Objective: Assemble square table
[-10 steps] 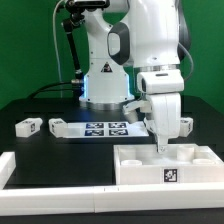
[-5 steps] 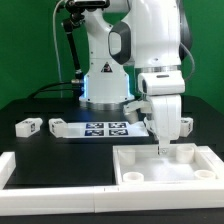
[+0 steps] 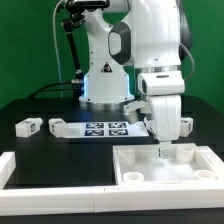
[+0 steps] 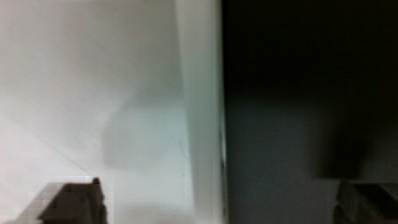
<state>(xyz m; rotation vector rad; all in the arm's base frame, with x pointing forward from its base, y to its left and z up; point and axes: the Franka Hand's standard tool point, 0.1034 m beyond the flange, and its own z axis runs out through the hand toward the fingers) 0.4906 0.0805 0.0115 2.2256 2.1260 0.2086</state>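
Note:
The white square slab (image 3: 150,170) with a raised rim lies at the exterior view's lower right, close behind the front rail. Two round sockets show in its near corners. My gripper (image 3: 163,152) points straight down at the slab's far rim. In the wrist view the gripper (image 4: 222,200) has its dark fingertips (image 4: 75,203) far apart, with the slab's pale rim (image 4: 199,110) between them and dark table on one side. It is open. Two small white legs (image 3: 28,126) (image 3: 58,126) lie at the left, and another leg (image 3: 186,124) behind the gripper.
The marker board (image 3: 105,128) lies flat at the middle, in front of the robot base (image 3: 105,80). A long white border rail (image 3: 70,200) runs along the front, with a short arm (image 3: 8,160) at the left.
The slab has shifted: the tag on its front face no longer shows, and its near corner sockets now show more fully. The gripper has hardly moved.

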